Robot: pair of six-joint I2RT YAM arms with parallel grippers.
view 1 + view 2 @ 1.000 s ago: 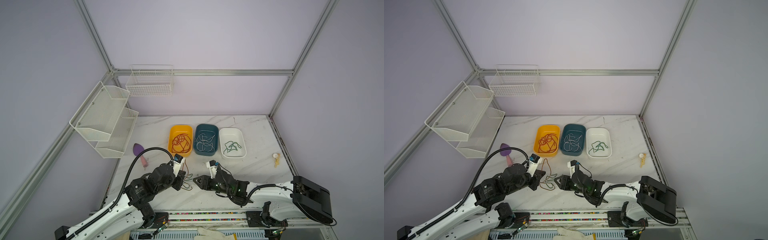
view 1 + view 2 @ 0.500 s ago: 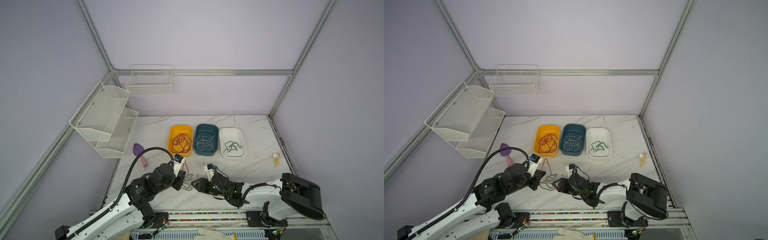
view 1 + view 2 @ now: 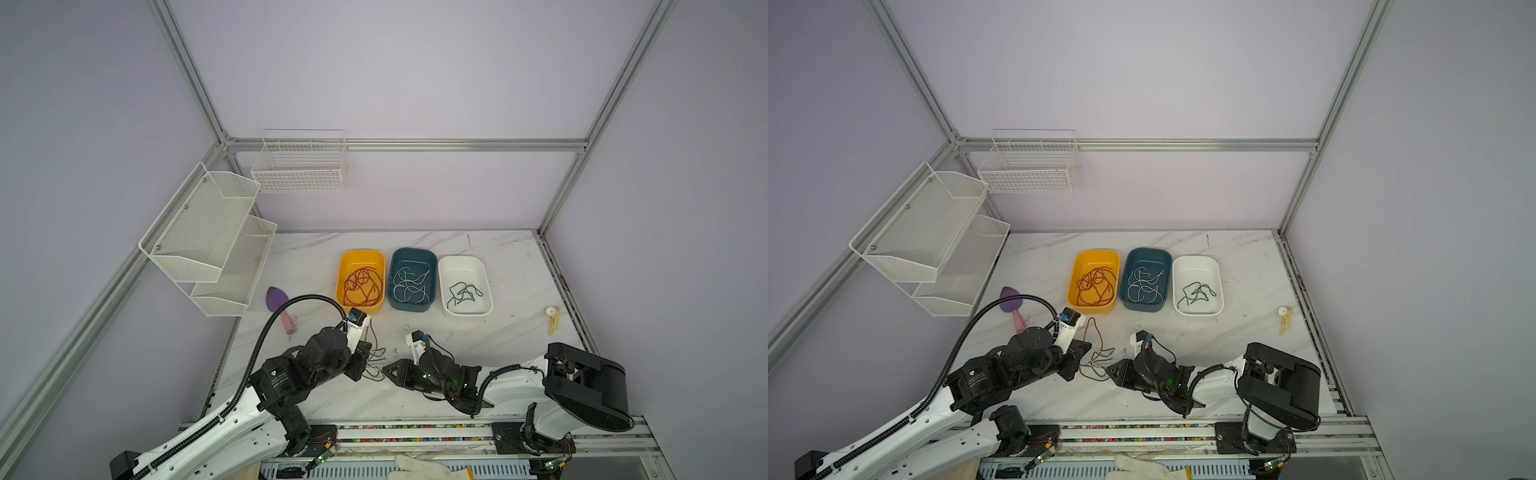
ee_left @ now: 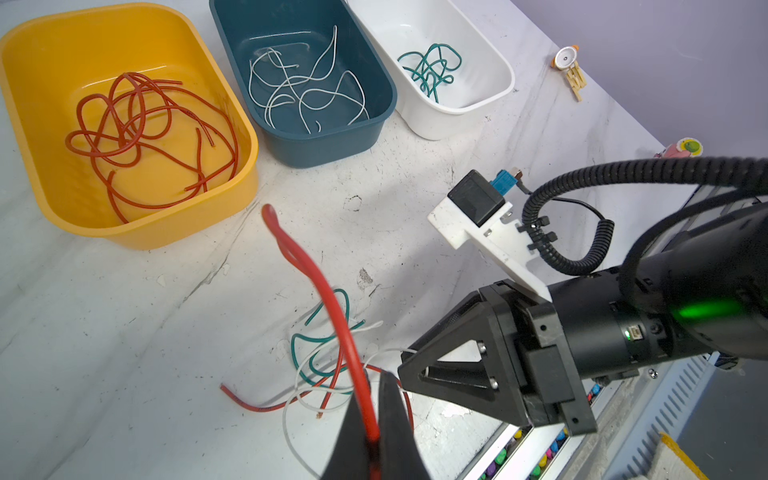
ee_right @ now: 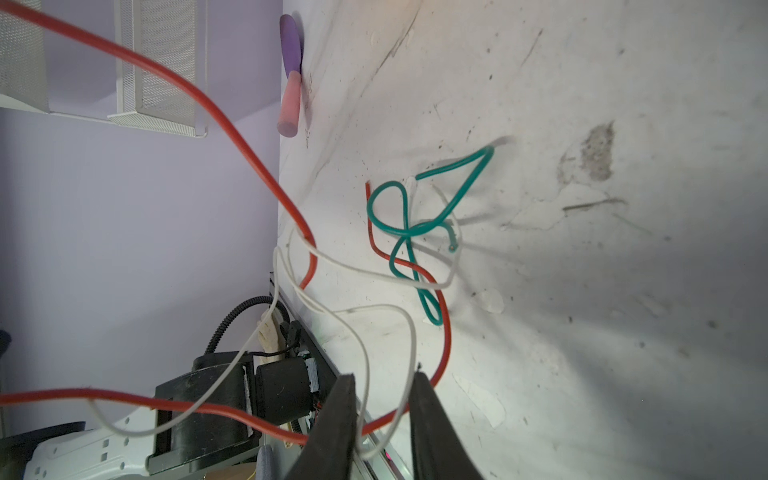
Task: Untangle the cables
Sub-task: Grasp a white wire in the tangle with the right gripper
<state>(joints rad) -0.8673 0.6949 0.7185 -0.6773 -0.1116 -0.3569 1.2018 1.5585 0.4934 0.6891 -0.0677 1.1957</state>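
**Red strand pinched, white strand loose between parted jaws**

The left gripper point(image 4: 371, 399) is clenched on a thin red cable point(image 4: 307, 266), which rises from its fingertips in a stiff arc over the counter. Facing it, the right gripper point(image 5: 382, 382) has its jaws apart. A thin white cable point(image 5: 382, 306) loops through the gap, and I cannot see either pad pressing it. Between the two tips, close to the counter's front edge and a little left of its middle, lies the small tangle of cables point(image 3: 376, 361). In it, red and white strands and a kinked dark green cable point(image 5: 465, 187) cross one another on the stone.

The white marble-patterned counter point(image 3: 478, 353) is scuffed and speckled with grey marks around the tangle. Near its middle three rounded plastic tubs stand side by side in a row. The yellow tub point(image 3: 341, 270) holds red strands, the teal tub point(image 3: 415, 252) white ones, and the white tub point(image 3: 465, 259) green ones. A purple-and-pink spatula point(image 3: 277, 300) lies by the left edge, and a small cream wooden toy point(image 3: 553, 320) by the right edge.

Lilac walls point(image 3: 415, 83) in an aluminium frame point(image 3: 407, 144) close the room. White mesh shelves point(image 3: 208, 232) hang on the left wall, and a white wire basket point(image 3: 301, 166) on the back wall.
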